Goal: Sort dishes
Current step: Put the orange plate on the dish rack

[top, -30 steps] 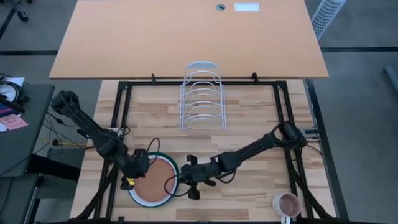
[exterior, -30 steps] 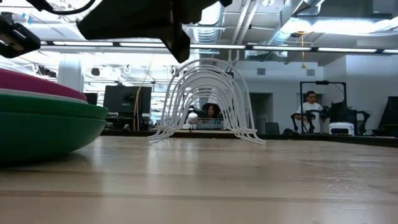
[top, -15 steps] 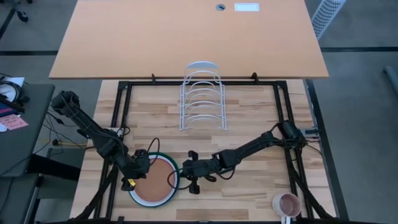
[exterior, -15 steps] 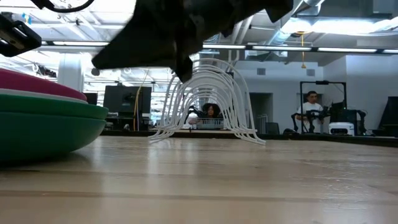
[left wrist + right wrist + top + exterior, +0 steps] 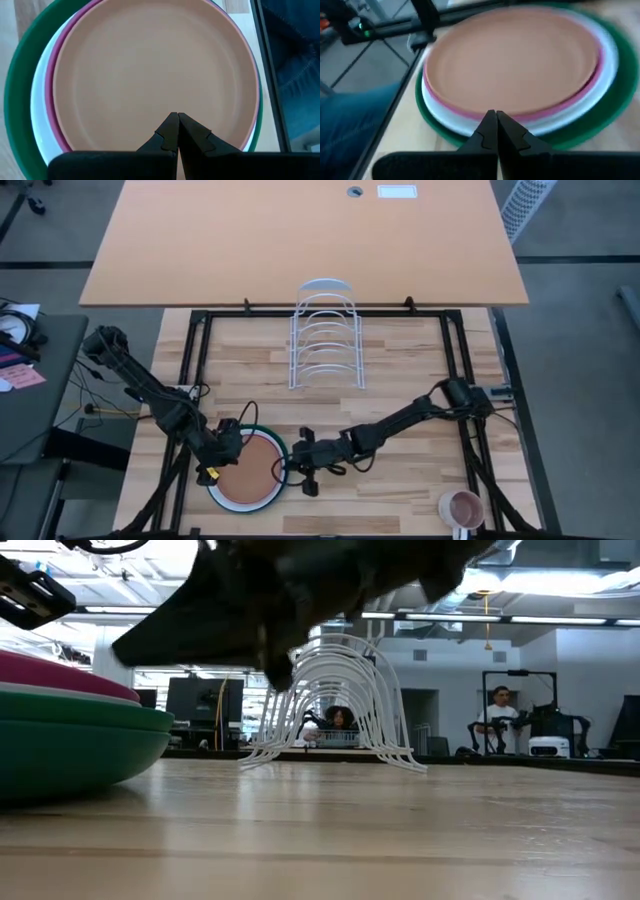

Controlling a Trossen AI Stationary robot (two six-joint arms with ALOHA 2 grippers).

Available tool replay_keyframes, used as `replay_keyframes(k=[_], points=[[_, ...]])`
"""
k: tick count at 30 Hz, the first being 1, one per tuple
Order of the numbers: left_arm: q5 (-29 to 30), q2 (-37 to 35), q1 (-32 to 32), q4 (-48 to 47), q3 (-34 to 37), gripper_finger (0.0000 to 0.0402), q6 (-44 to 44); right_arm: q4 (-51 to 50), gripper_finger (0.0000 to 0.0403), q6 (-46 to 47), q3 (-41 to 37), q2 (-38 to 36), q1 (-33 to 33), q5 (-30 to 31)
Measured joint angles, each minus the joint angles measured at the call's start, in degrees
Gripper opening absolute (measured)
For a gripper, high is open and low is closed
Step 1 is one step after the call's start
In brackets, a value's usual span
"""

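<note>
Four nested plates sit in one stack at the lower left of the wooden table point(image 5: 400, 370) in the high view: the terracotta plate point(image 5: 247, 471) on top, then the pink plate point(image 5: 50, 100), the white plate point(image 5: 40, 120) and the dark green plate point(image 5: 17, 85) at the bottom. The left arm reaches in from the frame's left edge, bent at the elbow, its left gripper point(image 5: 213, 467) poised over the stack's left rim with fingers point(image 5: 167, 134) pressed together, grasping nothing. The right arm stretches low and long from the right side of the table toward the stack, its right gripper point(image 5: 287, 472) at the stack's right rim, fingertips point(image 5: 487, 127) likewise clenched and empty. The white wire rack point(image 5: 325, 335) stands at upper centre, and a pink mug point(image 5: 463, 508) sits at lower right.
</note>
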State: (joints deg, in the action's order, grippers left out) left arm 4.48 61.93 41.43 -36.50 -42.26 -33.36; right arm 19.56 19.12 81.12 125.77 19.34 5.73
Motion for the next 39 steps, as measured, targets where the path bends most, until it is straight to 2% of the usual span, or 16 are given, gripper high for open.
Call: replay_keyframes(k=[10, 19, 30, 39], points=[[0.6, 0.0, 0.1, 0.0, 0.0, 0.0, 0.1, 0.2, 0.0, 1.0, 0.2, 0.6, -0.8, -1.3], [10.1, 0.0, 0.1, 0.6, 0.0, 0.0, 3.8, 0.7, 0.0, 1.0, 0.3, 1.1, -0.8, -1.3], [10.6, 0.0, 0.1, 0.8, 0.1, 0.0, 5.3, 1.4, 0.0, 0.9, 0.3, 1.1, -1.1, -1.3], [10.8, 0.0, 0.1, 4.9, 5.1, 0.0, 5.3, 1.8, 0.0, 0.9, 0.3, 1.1, -1.0, -1.3]])
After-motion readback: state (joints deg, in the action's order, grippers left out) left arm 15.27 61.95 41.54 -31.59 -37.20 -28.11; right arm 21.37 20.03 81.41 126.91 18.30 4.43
